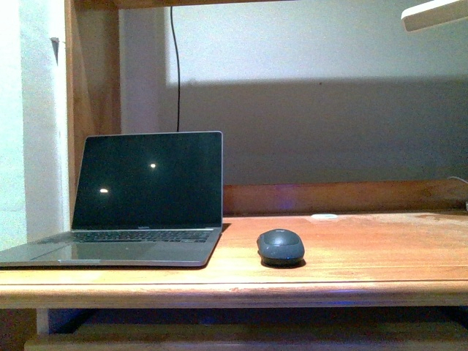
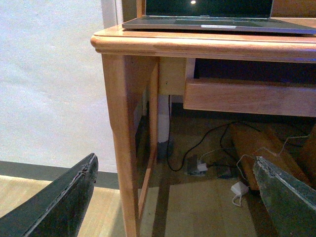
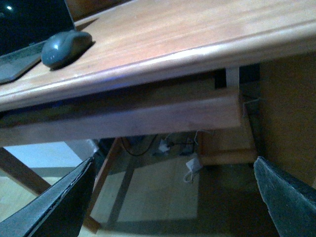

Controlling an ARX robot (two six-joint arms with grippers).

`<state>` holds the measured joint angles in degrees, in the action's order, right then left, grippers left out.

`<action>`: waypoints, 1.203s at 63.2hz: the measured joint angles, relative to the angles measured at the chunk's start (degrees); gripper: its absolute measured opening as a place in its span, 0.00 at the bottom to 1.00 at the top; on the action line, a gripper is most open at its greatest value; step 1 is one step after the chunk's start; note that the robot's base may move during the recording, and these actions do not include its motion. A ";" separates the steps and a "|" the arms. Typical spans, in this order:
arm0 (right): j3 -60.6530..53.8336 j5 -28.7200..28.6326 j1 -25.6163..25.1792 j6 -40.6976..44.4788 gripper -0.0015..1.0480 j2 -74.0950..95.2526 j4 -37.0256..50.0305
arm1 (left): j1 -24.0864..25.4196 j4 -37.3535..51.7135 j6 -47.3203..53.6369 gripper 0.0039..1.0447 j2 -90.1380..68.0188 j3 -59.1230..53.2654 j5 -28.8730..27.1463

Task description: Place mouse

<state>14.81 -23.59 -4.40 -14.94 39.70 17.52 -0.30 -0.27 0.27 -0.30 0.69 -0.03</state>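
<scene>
The dark grey oval mouse (image 1: 281, 246) rests on the wooden desk (image 1: 365, 256), just right of the open laptop (image 1: 146, 197). It also shows in the right wrist view (image 3: 65, 47), on the desk top beside the laptop's corner. Neither arm shows in the front view. My left gripper (image 2: 175, 197) is open and empty, below desk level, in front of the desk's left leg (image 2: 123, 148). My right gripper (image 3: 173, 197) is open and empty, below the desk's front edge (image 3: 173, 59), well away from the mouse.
A small flat white disc (image 1: 324, 216) lies at the back of the desk. A drawer rail (image 2: 247, 96) runs under the top. Cables and a white charger (image 2: 239, 188) lie on the floor beneath. A black cord (image 1: 176, 66) hangs down the back wall.
</scene>
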 joint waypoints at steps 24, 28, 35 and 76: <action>-7.91 23.39 4.20 13.16 0.46 -7.69 7.04 | 0.00 0.00 0.00 0.93 0.00 0.00 0.00; -9.09 23.39 4.20 13.77 0.32 -9.92 6.12 | 0.00 0.00 0.00 0.93 0.00 0.00 -0.02; -10.69 23.41 4.20 14.40 0.05 -13.70 4.04 | 0.00 0.00 0.00 0.93 0.00 0.00 0.00; -13.94 23.43 4.22 14.64 0.03 -26.12 -3.85 | 0.00 0.00 0.00 0.93 0.00 0.00 0.00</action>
<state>0.86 -0.16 -0.19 -0.30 13.58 13.67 -0.30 -0.27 0.27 -0.30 0.69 -0.03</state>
